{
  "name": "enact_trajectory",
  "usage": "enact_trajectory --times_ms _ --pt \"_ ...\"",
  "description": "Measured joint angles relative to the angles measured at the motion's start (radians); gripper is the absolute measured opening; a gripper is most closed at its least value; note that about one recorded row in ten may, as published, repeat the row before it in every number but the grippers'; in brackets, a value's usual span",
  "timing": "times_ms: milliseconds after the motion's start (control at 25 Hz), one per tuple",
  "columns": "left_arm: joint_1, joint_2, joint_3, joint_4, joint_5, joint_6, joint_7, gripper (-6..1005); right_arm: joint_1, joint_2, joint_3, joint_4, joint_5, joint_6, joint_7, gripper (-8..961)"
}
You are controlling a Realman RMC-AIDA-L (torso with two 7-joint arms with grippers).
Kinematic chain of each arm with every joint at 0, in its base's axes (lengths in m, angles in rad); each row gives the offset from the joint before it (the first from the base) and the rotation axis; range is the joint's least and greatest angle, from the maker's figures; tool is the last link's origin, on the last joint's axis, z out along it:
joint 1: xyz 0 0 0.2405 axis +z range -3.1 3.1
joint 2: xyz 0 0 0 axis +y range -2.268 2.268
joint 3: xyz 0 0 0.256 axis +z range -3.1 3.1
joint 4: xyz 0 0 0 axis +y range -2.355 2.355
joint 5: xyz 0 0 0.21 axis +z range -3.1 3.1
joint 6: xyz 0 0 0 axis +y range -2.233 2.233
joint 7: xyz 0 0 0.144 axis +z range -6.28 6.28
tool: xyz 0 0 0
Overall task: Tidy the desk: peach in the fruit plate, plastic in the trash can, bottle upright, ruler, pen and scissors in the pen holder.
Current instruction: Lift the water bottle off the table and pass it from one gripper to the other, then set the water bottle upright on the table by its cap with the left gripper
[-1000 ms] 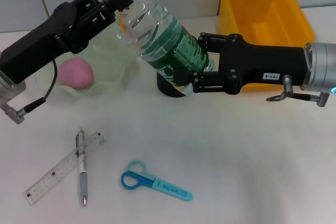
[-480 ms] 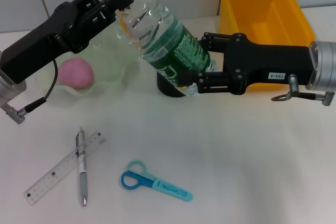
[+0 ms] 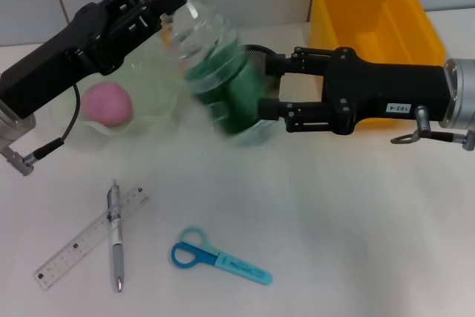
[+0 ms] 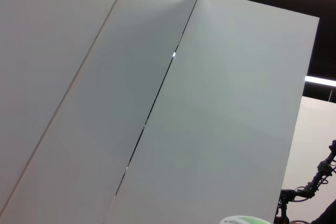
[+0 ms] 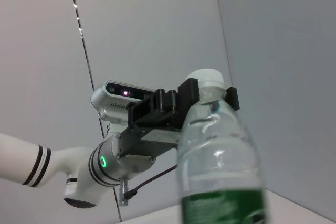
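The clear bottle [image 3: 215, 72] with a green label hangs tilted and blurred over the desk; its white cap [image 5: 206, 77] shows in the right wrist view. My left gripper [image 3: 167, 5] is shut on its neck. My right gripper [image 3: 266, 87] stands open by the bottle's lower half, not gripping it. The pink peach [image 3: 106, 104] lies in the translucent fruit plate [image 3: 159, 98]. Ruler [image 3: 89, 239], pen [image 3: 116, 235] and blue scissors [image 3: 219, 257] lie on the near desk. The black pen holder [image 3: 256, 53] is mostly hidden behind the bottle. No plastic waste is in view.
The yellow trash can [image 3: 371, 12] stands at the back right, behind my right arm. The pen lies across the ruler. The left wrist view shows mostly wall panels and the edge of the bottle cap [image 4: 244, 220].
My right gripper is still open and has drawn back slightly to the right. The bottle's lower end has swung down and left, closer to upright, still held at the neck.
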Motion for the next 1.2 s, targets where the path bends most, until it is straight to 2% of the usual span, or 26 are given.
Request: enact_trajectory --times_ms 360,560,1080,1200 --pt "0.002 0.0 0.0 0.0 0.0 0.005 -0.002 438 -0.014 -0.001 0.0 -0.01 0.0 -0.001 0.012 729" --pt "0.003 0.0 0.001 0.0 0.0 0.006 -0.003 439 -0.029 0.0 0.013 -0.015 0.0 -0.01 0.02 607" --pt "0.014 0.005 0.001 0.0 0.002 0.006 0.013 439 -0.083 -0.001 0.119 -0.007 -0.034 -0.043 0.027 607" --pt "0.043 0.013 -0.009 0.01 0.005 -0.003 0.043 439 -0.096 -0.002 0.14 -0.004 -0.039 -0.048 0.027 607"
